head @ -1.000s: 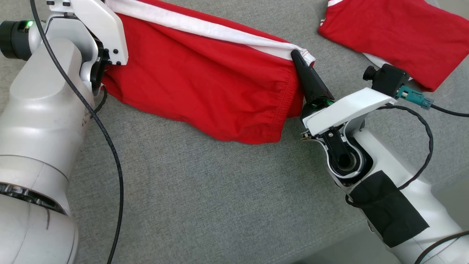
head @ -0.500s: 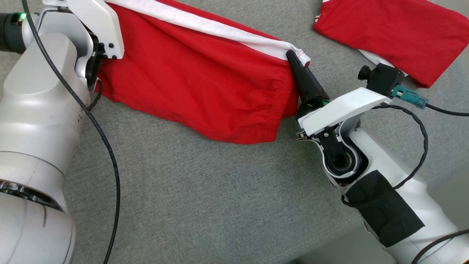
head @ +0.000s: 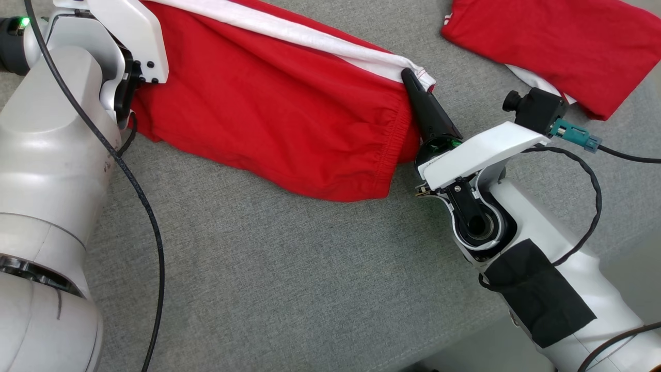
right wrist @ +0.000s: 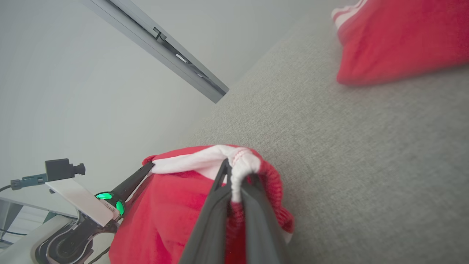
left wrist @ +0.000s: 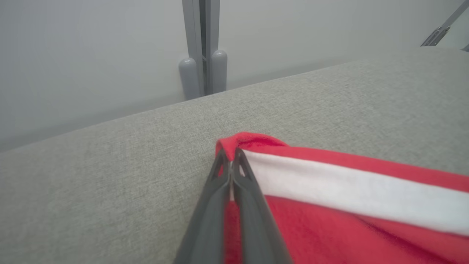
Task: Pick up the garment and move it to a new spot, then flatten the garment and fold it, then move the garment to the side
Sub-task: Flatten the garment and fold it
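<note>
Status: red garment (head: 289, 119) with a white stripe is stretched across the upper half of the head view, from upper left to centre right, on the grey fabric surface (head: 289, 279). The right gripper (head: 407, 76) has its fingers pressed together, pinching the stripe-end corner next to the gathered elastic band at centre right. The right wrist view shows white hem bunched over the closed tips, with red gathered cloth on either side. The left gripper (left wrist: 230, 156) is pinched onto the other corner. In the left wrist view both fingers are tight together with a red fold curled over the tips, and the stripe runs off to frame right. In the head view the left fingers are out of frame, past the top edge at upper left. The stripe edge looks taut between the two grips and the lower edge sags onto the surface. I can't say for sure whether the pinched corners are clear of the surface. A second red garment (head: 557, 46) lies at upper right, apart from the first. A black cable (head: 150, 227) runs down the lower left.
</note>
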You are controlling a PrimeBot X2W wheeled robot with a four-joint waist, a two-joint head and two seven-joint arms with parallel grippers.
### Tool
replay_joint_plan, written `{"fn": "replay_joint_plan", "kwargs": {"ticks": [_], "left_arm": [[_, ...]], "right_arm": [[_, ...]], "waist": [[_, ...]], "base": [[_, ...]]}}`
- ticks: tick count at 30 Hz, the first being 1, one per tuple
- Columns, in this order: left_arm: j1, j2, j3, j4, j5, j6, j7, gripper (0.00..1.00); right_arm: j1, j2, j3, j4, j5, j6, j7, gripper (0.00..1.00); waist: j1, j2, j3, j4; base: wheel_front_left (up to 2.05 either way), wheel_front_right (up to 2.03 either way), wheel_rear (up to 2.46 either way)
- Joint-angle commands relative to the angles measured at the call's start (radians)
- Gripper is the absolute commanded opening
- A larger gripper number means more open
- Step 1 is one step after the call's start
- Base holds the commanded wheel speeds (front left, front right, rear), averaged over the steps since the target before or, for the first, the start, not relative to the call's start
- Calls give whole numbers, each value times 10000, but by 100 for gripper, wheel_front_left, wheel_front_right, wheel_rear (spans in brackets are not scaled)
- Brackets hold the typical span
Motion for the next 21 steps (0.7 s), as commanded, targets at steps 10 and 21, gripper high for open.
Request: {"fn": "replay_joint_plan", "kwargs": {"ticks": [10,21], "left_arm": [[-56,35,-118,43,31,215,-298,100],[485,-246,0,56,-232,133,-896,100]], "right_arm": [[-6,-132,-55,241,-34,5,-74,100],[261,-431,-166,400,-187,5,-74,100]], "waist": [[0,0,-206,122],[0,0,-1044,334]], "base": [[0,0,0],[0,0,0]]}}
